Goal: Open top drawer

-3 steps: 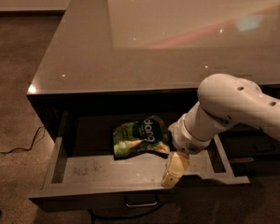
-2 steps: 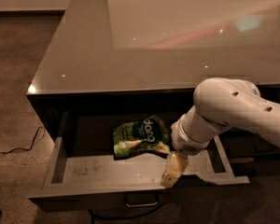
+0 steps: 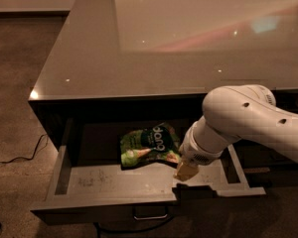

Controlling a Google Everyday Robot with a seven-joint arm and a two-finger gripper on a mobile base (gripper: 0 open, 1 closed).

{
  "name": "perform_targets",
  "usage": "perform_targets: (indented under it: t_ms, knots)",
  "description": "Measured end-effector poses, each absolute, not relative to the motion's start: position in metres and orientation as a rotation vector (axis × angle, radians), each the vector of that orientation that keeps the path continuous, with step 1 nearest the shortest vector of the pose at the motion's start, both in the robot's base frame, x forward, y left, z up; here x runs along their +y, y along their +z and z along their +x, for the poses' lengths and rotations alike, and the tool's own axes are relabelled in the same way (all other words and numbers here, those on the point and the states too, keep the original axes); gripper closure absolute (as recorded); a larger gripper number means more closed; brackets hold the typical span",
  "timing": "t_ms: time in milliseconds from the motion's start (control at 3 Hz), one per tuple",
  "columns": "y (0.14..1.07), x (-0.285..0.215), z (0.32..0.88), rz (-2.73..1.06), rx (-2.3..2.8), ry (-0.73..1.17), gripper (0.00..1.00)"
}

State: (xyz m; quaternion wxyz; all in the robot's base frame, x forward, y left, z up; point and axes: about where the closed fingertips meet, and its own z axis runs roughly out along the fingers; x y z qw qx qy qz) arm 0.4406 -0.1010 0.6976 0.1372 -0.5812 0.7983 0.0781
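Top drawer (image 3: pixel 104 181) stands pulled well out, grey scuffed floor exposed. Its front wall runs just below & in front of the gripper (image 3: pixel 186 170), w/ the slim metal handle (image 3: pixel 150 215) lower & to the view-left of it, untouched. Gripper hangs inside the drawer, tip low over the floor near the front wall. Can't tell if it's spread or pressed together; nothing visibly held. A green snack bag (image 3: pixel 148 145) lies just behind & view-left of the gripper, near touching. The white arm (image 3: pixel 248 118) comes down from view-right, in front of the edge of the countertop (image 3: pixel 154 43). Task looks approx done, so the risks lie in getting out:
1) lifting up and back could knock the wrist on the counter edge behind it;
2) a sideways sweep could drag the bag along;
3) a bump on the front wall could shove the drawer back in, undoing the opening.
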Motion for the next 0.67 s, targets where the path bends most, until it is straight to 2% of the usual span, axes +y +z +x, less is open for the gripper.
perform_targets:
  t_ms: [667]
  knots:
    - [0.6871, -0.0981, 0.4343, -1.719, 2.329, 0.199, 0.89]
